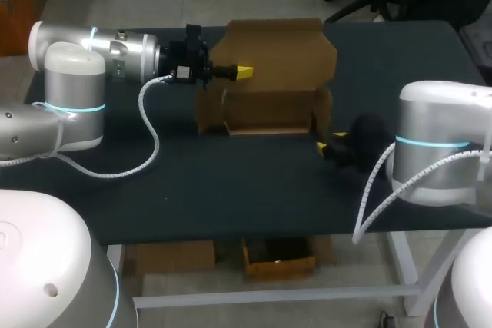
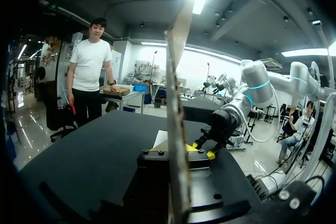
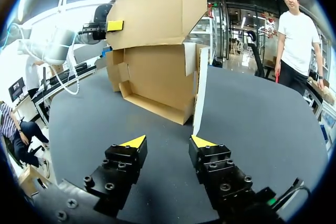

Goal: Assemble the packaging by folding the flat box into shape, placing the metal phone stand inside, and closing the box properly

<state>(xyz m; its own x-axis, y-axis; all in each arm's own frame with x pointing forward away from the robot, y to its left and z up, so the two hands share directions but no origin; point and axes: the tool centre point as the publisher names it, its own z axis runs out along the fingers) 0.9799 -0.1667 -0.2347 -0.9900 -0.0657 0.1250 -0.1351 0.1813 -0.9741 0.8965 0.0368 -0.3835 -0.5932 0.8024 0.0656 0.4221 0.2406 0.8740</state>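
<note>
A brown cardboard box [image 1: 265, 113] stands open at the table's middle, its lid [image 1: 280, 51] raised upright. My left gripper [image 1: 242, 72] is shut on the lid's left edge; in the left wrist view the lid [image 2: 176, 103] runs edge-on between its fingers. My right gripper [image 1: 330, 144] is low on the table by the box's right front corner, open and holding nothing. In the right wrist view that gripper [image 3: 168, 142] faces the box [image 3: 157, 77], with a pale side flap [image 3: 201, 93] just ahead of one finger. No phone stand shows in any view.
The black tabletop [image 1: 192, 182] spreads in front of and to both sides of the box. Its front edge runs close under my right arm [image 1: 438, 144]. My left arm [image 1: 100, 51] lies across the back left.
</note>
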